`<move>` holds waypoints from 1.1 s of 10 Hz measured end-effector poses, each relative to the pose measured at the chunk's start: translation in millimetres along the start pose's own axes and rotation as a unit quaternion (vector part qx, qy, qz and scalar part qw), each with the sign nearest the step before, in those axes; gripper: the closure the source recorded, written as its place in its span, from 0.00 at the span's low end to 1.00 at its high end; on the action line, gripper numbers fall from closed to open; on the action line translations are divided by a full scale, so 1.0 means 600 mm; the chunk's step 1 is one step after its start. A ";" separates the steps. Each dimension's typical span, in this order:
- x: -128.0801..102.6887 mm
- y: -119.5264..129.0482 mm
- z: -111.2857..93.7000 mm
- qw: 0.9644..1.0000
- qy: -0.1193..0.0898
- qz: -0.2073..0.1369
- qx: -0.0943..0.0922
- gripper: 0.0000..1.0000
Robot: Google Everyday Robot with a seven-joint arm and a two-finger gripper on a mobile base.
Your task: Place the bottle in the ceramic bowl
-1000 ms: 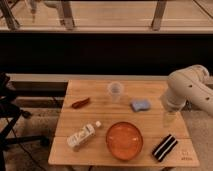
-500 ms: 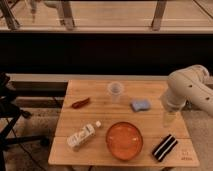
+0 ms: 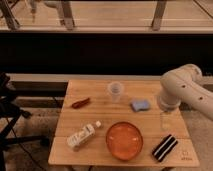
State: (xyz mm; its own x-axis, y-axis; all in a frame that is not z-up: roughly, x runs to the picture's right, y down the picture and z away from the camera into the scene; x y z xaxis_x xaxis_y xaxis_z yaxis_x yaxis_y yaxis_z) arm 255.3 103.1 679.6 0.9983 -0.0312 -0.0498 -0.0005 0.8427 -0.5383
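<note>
Orange glossy ceramic bowl [image 3: 124, 140], lower centre of bench [image 3: 100, 114], holds nothing; clear cup [image 3: 115, 91] upper centre looks empty. Gripper [image 3: 166, 121] at right of frame, faint against wood: open or closed, cannot tell. Whitish bottle [image 3: 82, 136] lies on side left of bowl, white cap pointing upper right.

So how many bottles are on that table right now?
1. The bottle lies on its side at the table's front left, beside the ceramic bowl but apart from it. The pincer hangs over the table's right side. No other bottle seems hidden.
</note>
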 end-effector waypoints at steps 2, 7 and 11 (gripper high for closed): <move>-0.048 0.000 -0.006 1.000 0.011 -0.022 -0.001 0.00; -0.128 0.002 -0.010 0.998 0.009 -0.069 0.004 0.00; -0.175 0.001 -0.008 0.995 0.000 -0.102 0.009 0.00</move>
State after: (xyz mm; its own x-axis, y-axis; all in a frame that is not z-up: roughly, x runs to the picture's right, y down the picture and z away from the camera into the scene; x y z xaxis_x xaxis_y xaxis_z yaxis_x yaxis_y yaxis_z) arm 150.2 104.4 680.4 0.9772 -0.2039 0.0587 0.2041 0.8283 -0.5217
